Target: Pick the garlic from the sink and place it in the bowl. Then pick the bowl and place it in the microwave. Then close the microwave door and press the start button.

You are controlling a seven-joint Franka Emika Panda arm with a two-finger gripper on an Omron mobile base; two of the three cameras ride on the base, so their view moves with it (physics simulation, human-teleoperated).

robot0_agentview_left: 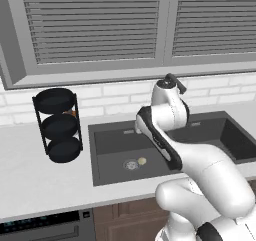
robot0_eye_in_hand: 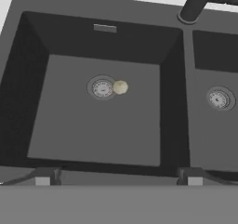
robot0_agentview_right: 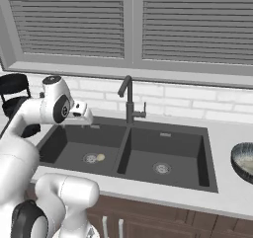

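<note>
Hanging wide open over the left basin of the sink (robot0_eye_in_hand: 18,4), gripper (robot0_eye_in_hand: 118,179) holding nothing. Sitting down below on the basin floor, garlic (robot0_eye_in_hand: 120,87), touching the right side of the round drain (robot0_eye_in_hand: 102,88). Farther right, faucet (robot0_eye_in_hand: 197,2), then bowl (robot0_agentview_right: 243,159) on the counter (robot0_agentview_right: 232,192).

Lighting: even, diffuse, moderately bright; no distinct source. Shadows: soft, faint, deepest along the inner walls of the sink (robot0_eye_in_hand: 28,69). Glare: none. Sharpness: rendered, slightly soft throughout; no edge distortion, no motion blur.
</note>
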